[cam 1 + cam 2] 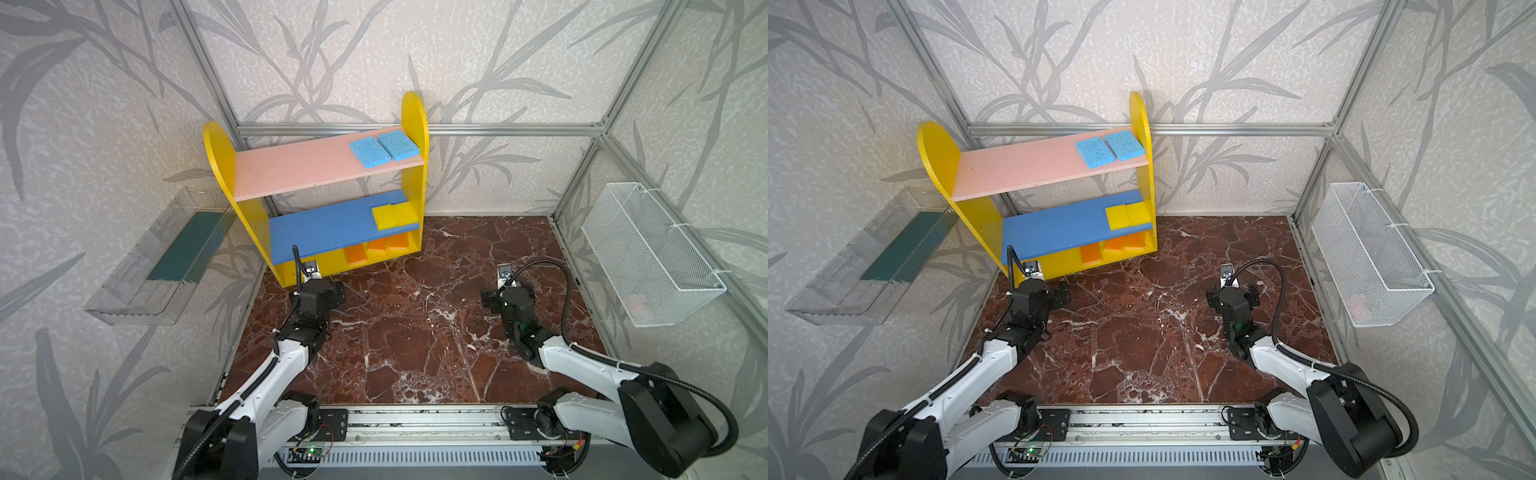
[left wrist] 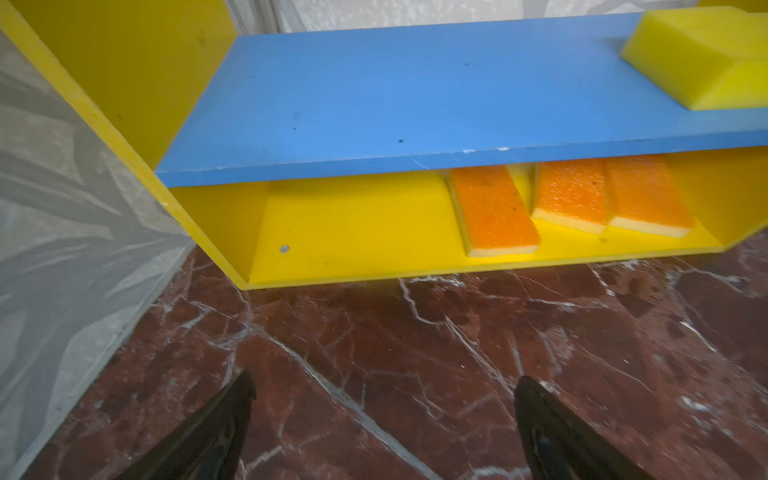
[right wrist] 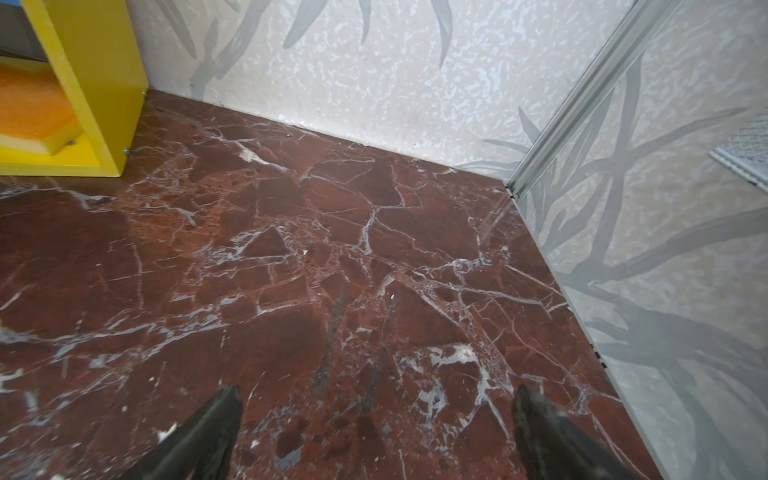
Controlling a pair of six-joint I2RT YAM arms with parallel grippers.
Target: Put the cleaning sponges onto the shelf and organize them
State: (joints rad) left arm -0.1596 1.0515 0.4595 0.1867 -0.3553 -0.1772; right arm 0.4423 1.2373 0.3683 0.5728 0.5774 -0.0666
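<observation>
We are holding our left hand (image 2: 382, 386) and right hand (image 3: 376, 395) wide open, empty, over the red marble desk (image 1: 415, 332). The flat foam cleaning sponges (image 1: 368, 153) are sitting on the yellow-sided three-level shelf (image 1: 220, 153); gently nudging the skewed orange-topped sponge (image 2: 494, 208) flush looks best.

A robot lab test cell, not a lived-in room: a bare aluminium frame (image 1: 498, 129) holds panels (image 1: 498, 50) papered with grey leaves, boxing in a red marble-look worktop (image 1: 415, 332). A left arm (image 1: 286, 365) and right arm (image 1: 582, 357) sit on a rail (image 1: 424, 419) at 6 o'clock, beside an exposed circuit board (image 1: 309, 451). A toy-coloured shelf (image 1: 224, 158) stands at 11, a tray (image 1: 137, 286) hangs at 9, and a basket (image 1: 656, 257) hangs at 3.
</observation>
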